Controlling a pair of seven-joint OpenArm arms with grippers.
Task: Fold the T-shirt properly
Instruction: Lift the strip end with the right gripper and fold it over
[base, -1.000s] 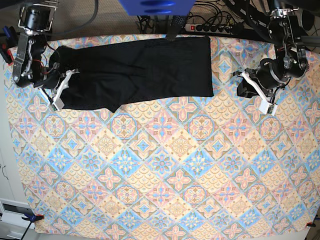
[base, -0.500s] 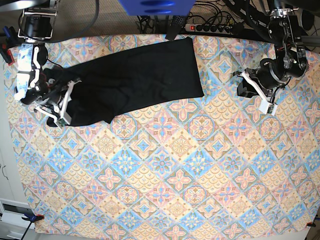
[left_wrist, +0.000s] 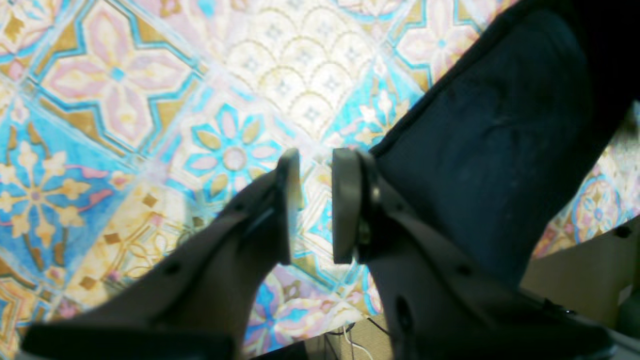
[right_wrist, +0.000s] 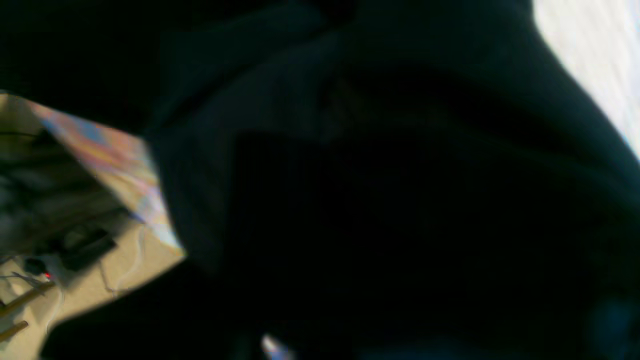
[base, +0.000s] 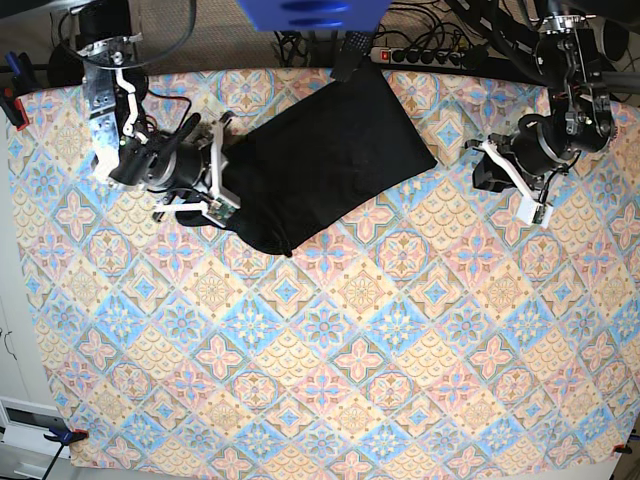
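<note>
Base view: we see our right tool (base: 215, 165) clamped on the T-shirt (base: 325, 155), which is bunched diagonally beside it on the worktop (base: 330, 340). Left tool (left_wrist: 316, 205) slightly apart, empty, well clear of the cloth.

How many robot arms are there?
2. The left gripper hangs at the table's side, away from the plain black cotton T-shirt. The right gripper is at the shirt's edge.
</note>
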